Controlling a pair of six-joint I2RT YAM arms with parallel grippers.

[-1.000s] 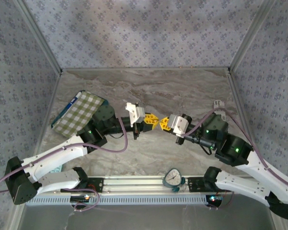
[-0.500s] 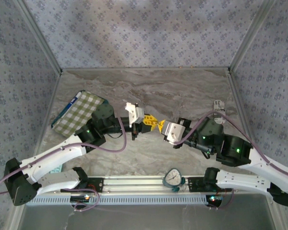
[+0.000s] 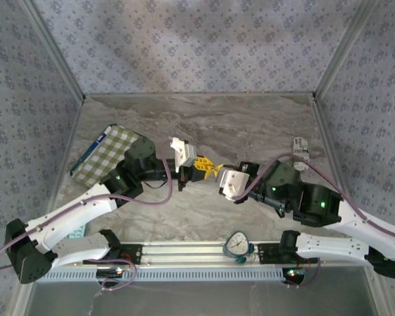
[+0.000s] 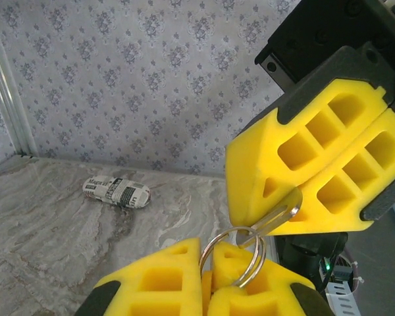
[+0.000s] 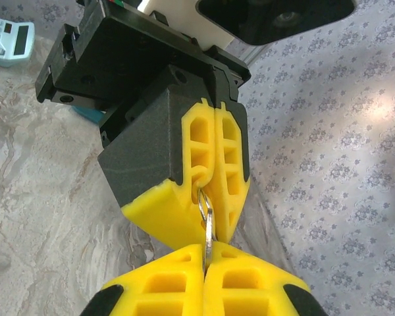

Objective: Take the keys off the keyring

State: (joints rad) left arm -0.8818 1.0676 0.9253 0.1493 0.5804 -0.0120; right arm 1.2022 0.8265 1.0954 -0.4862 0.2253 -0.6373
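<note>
Grippers, two, stood tip to tip above the table (image 3: 250, 125). Left gripper (image 4: 207, 263) was clenched on the keyring (image 4: 236, 230), whose loop stood clear of the pads. Right gripper (image 5: 204, 260) was clenched on a key (image 4: 282, 212), just beside the keyring and apparently threaded on it. Handling advice: hold the keyring rigid and feed the key's eye along the coil toward the split end, turning rather than tugging; a straight pull would likely only drag the ring. Obscured: key head buried between the right pads; the keyring's split end not discernible; number of keys uncertain.
</note>
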